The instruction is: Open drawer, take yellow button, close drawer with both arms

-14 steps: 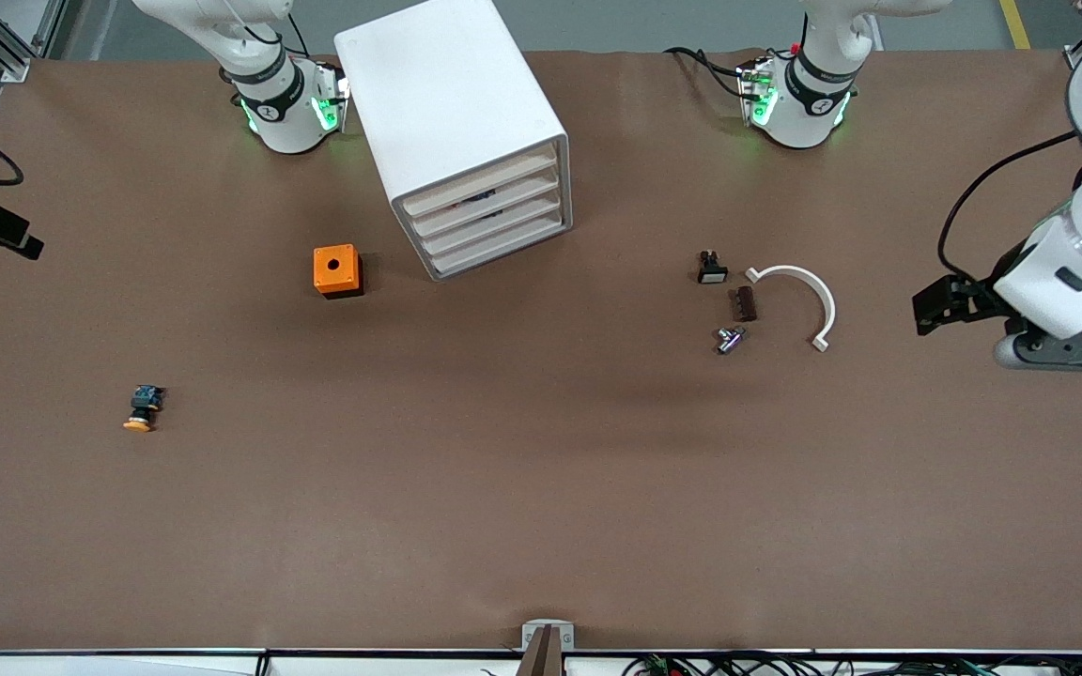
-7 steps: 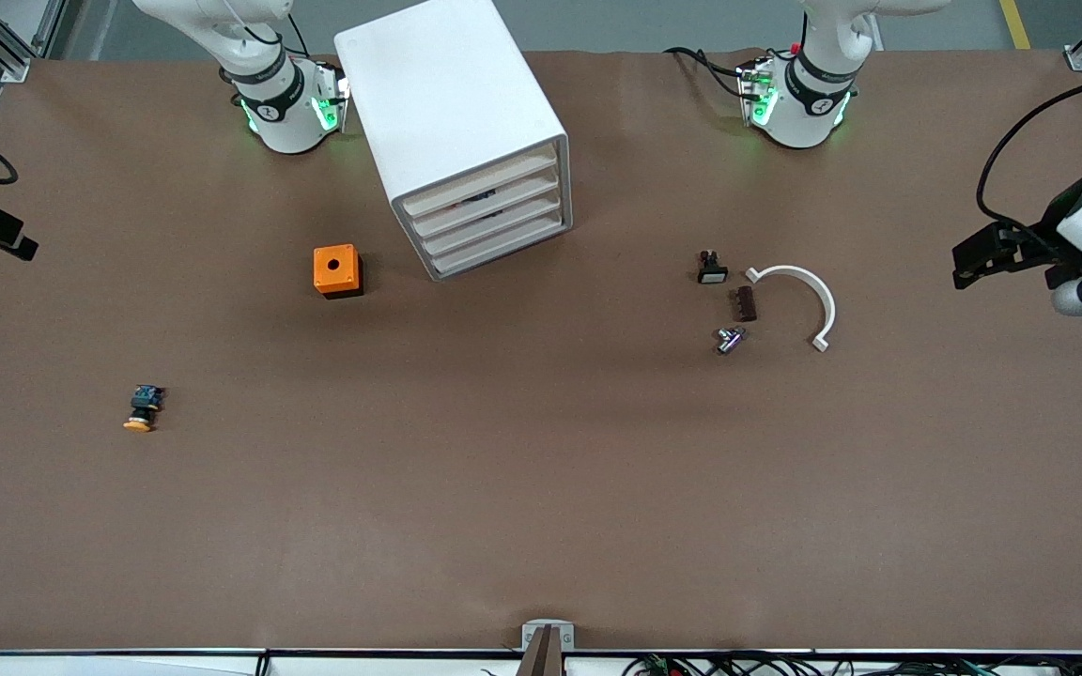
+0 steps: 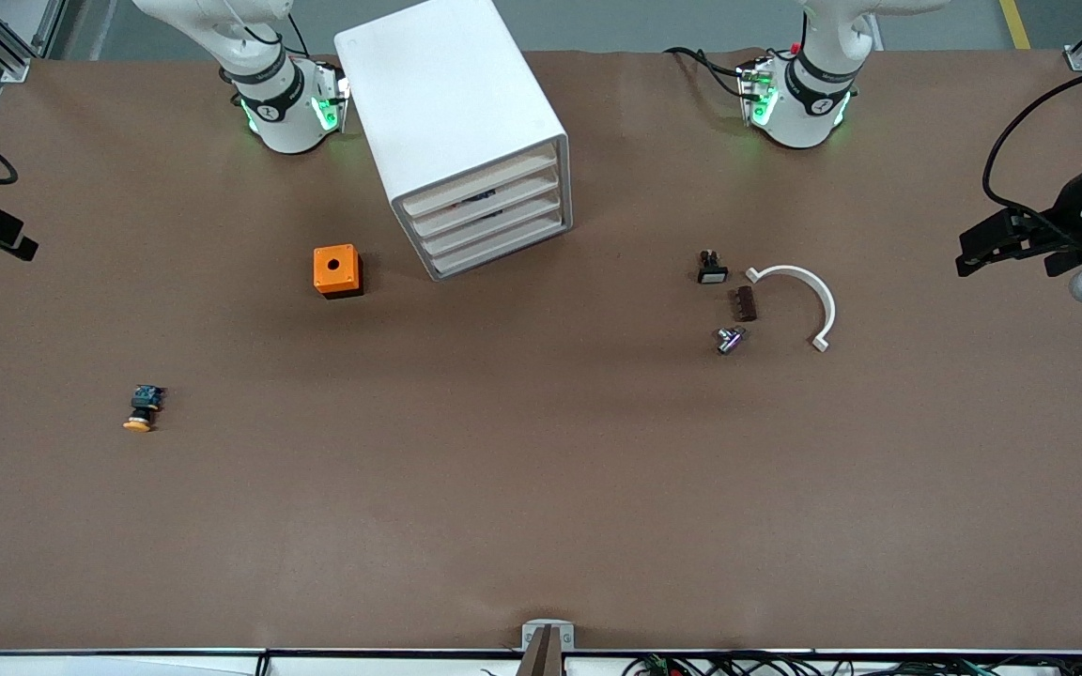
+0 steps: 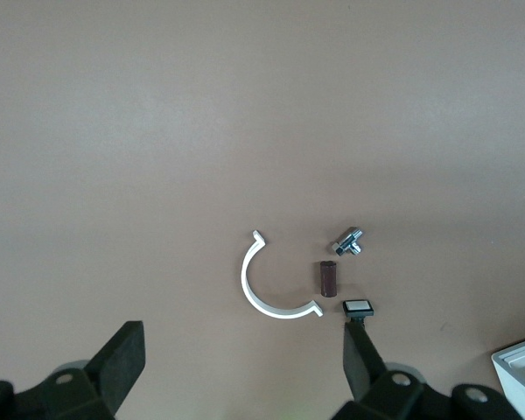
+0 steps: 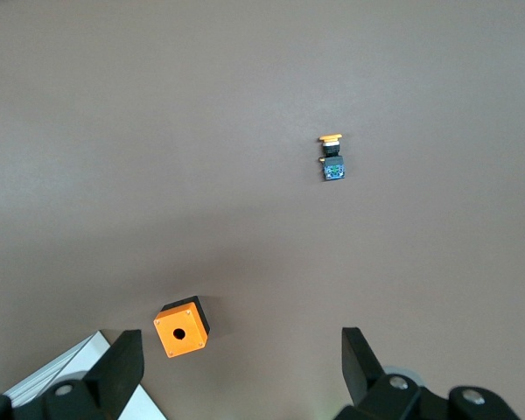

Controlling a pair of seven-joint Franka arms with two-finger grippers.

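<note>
Button [image 3: 139, 410] lies out on the table [image 3: 541, 488], loose, toward the right arm's end and nearer the front camera than the orange box [image 3: 337, 270]. Not in any drawer. Cabinet [image 3: 466, 131] stands between the two bases, all four drawers [image 3: 486, 218] flush, none pulled out.

Left gripper [image 4: 245, 363]: fingers spread wide, holding nothing, raised over the table edge at the left arm's end. Below and ahead of it in its wrist view: white curved clip [image 4: 271, 284], small brown block [image 4: 328, 276], metal fitting [image 4: 349, 242], black part with a white face [image 4: 358, 307], grouped close together.

Right gripper [image 5: 242, 367]: likewise splayed and empty, high up at its own end. Its wrist view takes in the button ahead of the claw and the orange box almost under it, with a corner of the cabinet at the frame's edge.

Judgement: task looks finished or nearly so: button out, drawers shut, both arms clear of the work. If anything remains, it is only confirming the drawer fronts sit flush; that would call for one claw to come in front of the cabinet and press lightly.
</note>
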